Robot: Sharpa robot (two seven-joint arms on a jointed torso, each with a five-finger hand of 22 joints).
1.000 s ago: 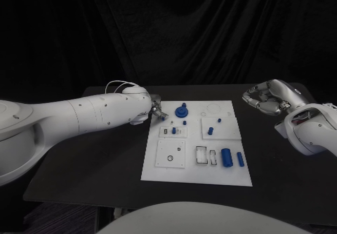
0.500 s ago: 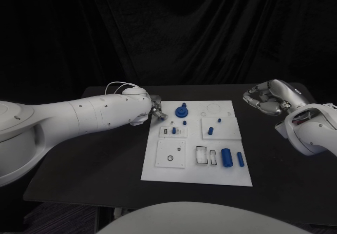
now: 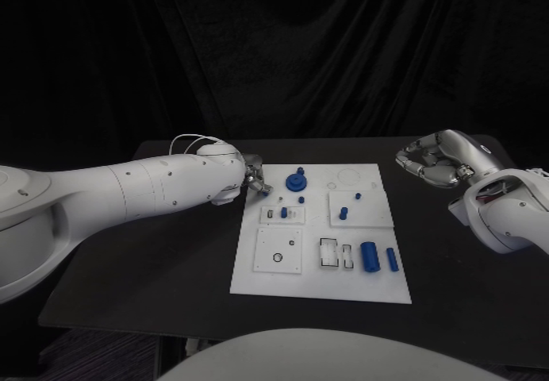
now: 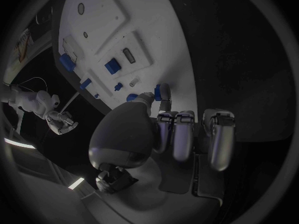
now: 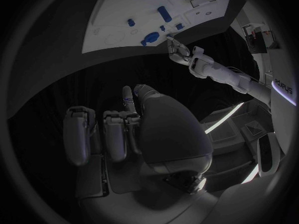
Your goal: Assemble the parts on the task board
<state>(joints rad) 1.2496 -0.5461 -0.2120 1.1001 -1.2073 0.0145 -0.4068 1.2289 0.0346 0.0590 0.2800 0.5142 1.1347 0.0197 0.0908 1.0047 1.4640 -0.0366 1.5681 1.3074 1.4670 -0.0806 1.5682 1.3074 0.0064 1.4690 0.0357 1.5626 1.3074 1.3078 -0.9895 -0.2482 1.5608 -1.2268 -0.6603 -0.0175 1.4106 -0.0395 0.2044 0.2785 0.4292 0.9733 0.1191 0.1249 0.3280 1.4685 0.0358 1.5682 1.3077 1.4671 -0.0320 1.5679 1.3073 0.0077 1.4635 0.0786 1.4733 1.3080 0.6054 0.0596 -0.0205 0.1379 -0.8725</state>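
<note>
The white task board (image 3: 320, 278) lies mid-table. On it stand a blue round gear part with a peg (image 3: 297, 182), several small blue pegs (image 3: 343, 213) and two blue cylinders (image 3: 370, 255) near its front right. My left hand (image 3: 254, 179) hovers at the board's far left corner. It pinches a small blue part (image 4: 163, 91) between thumb and a finger, just over the board's edge (image 4: 177, 59). My right hand (image 3: 432, 163) hangs to the right of the board, off the plate, fingers curled in with nothing in them.
Bare black table (image 3: 149, 262) lies round the board on both sides. Raised white square blocks (image 3: 278, 249) with holes and slots sit on the board's left half. In the right wrist view the board (image 5: 118, 15) and my left hand (image 5: 187, 55) are far off.
</note>
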